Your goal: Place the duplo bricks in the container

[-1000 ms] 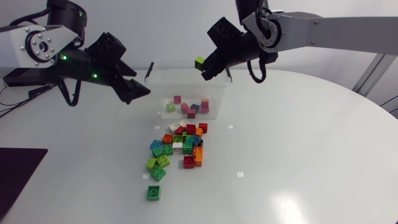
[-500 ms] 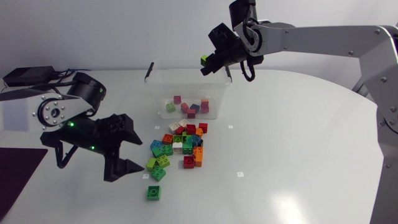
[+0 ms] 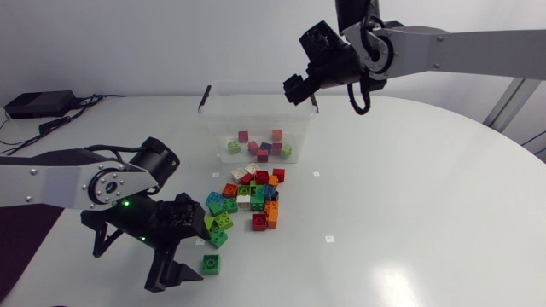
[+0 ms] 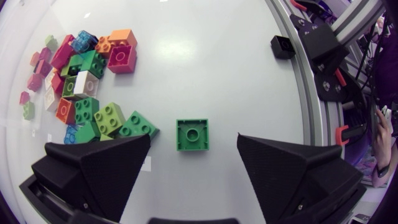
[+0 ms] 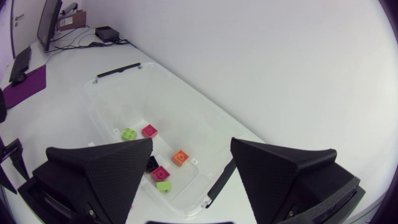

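Claws spread: left claw (image 3: 194,250) at green brick (image 4: 192,135), right claw (image 5: 192,144) above container (image 3: 223,111).

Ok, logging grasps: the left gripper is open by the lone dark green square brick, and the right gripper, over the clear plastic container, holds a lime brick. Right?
No: the right gripper holds nothing; the right wrist view shows it open and empty over the clear plastic container. The rest stands.

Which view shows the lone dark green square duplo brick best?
Left wrist view: the dark green square duplo brick lies between the fingertips of the open left claw, untouched, its hollow underside up. The head view shows it small beside that claw. The right wrist view misses it, showing the clear plastic container instead.
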`<action>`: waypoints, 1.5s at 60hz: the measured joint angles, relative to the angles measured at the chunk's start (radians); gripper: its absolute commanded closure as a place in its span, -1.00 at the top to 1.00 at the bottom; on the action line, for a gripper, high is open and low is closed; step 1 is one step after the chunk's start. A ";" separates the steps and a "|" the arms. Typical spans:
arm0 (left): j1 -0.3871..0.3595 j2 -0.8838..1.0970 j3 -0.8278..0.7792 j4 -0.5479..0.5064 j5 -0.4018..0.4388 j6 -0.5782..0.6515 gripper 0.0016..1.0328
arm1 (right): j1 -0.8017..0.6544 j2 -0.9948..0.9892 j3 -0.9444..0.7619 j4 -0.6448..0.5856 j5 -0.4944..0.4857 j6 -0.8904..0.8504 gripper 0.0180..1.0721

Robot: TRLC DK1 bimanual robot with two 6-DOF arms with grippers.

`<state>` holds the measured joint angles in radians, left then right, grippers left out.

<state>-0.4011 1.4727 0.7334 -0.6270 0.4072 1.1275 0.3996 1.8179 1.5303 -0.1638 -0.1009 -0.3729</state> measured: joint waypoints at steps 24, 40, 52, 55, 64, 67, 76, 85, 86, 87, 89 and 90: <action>-0.042 0.121 0.000 0.097 -0.027 -0.009 0.77 | 0.106 -0.388 -0.435 0.008 -0.025 -0.075 0.82; -0.076 0.167 0.000 0.137 -0.040 -0.039 0.35 | 0.239 -0.537 -0.657 -0.125 -0.034 -0.156 0.82; -0.089 0.178 0.003 0.167 -0.047 -0.062 -0.52 | 0.290 -0.569 -0.750 -0.194 -0.057 -0.195 0.82; -0.092 0.180 0.005 0.174 -0.053 -0.072 -0.52 | 0.307 -0.569 -0.764 -0.200 -0.060 -0.200 0.82; -0.101 0.176 0.006 0.177 -0.064 -0.089 -0.54 | 0.364 -0.553 -0.803 -0.201 -0.073 -0.214 0.82; -0.103 0.173 0.005 0.177 -0.067 -0.097 -0.55 | 0.380 -0.539 -0.813 -0.201 -0.077 -0.225 0.82; -0.105 0.146 -0.018 0.169 -0.075 -0.116 -0.55 | 0.425 -0.491 -0.832 -0.211 -0.079 -0.265 0.82; -0.106 0.105 -0.021 0.157 -0.089 -0.157 -0.55 | 0.475 -0.486 -0.835 -0.261 -0.108 -0.317 0.82; -0.107 0.102 -0.021 0.156 -0.094 -0.162 -0.55 | 0.480 -0.486 -0.836 -0.264 -0.109 -0.318 0.82; -0.107 0.098 -0.021 0.154 -0.097 -0.164 -0.55 | 0.491 -0.486 -0.838 -0.271 -0.109 -0.325 0.82; -0.107 0.090 -0.021 0.143 -0.100 -0.170 -0.55 | 0.517 -0.486 -0.842 -0.289 -0.111 -0.333 0.82; -0.107 0.087 -0.021 0.138 -0.101 -0.171 -0.55 | 0.525 -0.486 -0.844 -0.293 -0.113 -0.338 0.82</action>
<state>-0.5083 1.5597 0.7128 -0.4892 0.3061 0.9562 0.9249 1.3319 0.6865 -0.4568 -0.2134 -0.7105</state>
